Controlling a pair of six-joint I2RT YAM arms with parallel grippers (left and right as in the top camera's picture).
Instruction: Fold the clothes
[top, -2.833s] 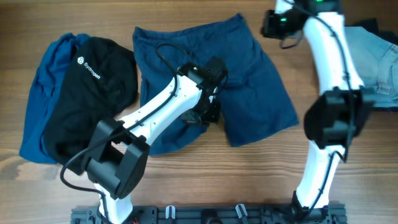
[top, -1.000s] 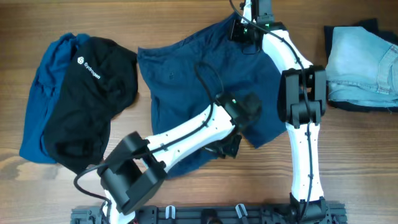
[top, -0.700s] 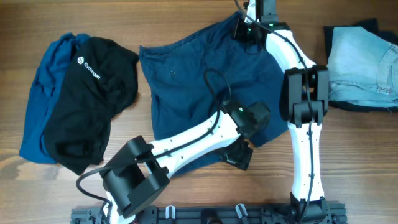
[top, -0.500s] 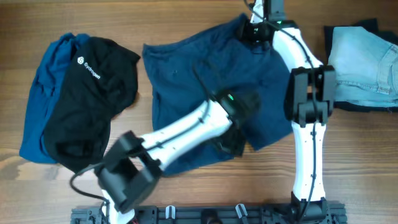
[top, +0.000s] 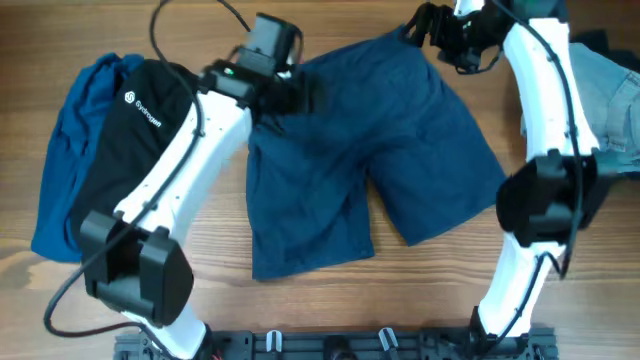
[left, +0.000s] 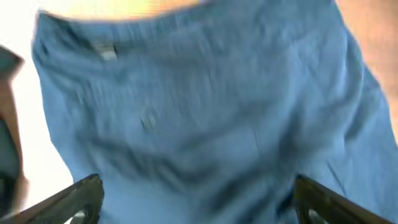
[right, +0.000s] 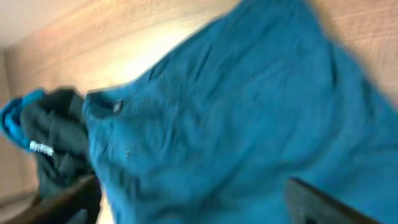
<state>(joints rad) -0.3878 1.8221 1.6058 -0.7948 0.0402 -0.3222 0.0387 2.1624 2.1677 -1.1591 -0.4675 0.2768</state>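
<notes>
The dark navy shorts (top: 370, 150) lie spread flat mid-table, waistband at the far side and both legs toward the front. My left gripper (top: 303, 96) hovers open over the waistband's left corner. In the left wrist view the shorts (left: 199, 106) fill the frame below the open left gripper (left: 199, 202), which holds nothing. My right gripper (top: 428, 22) is open at the waistband's right corner. The right wrist view shows the shorts (right: 236, 118) under the open right gripper (right: 199, 202). A black top (top: 140, 150) with a white logo lies on a royal-blue garment (top: 62, 150) at the left.
Pale blue denim (top: 608, 90) lies on something dark at the right edge. The right arm's elbow (top: 545, 200) stands just right of the shorts' right leg. The rail (top: 330, 345) runs along the table's front edge.
Both grippers opened and let go of the shorts. The left arm swung from the left leg's hem up to the waistband's left corner. The shorts now lie spread out flat.
</notes>
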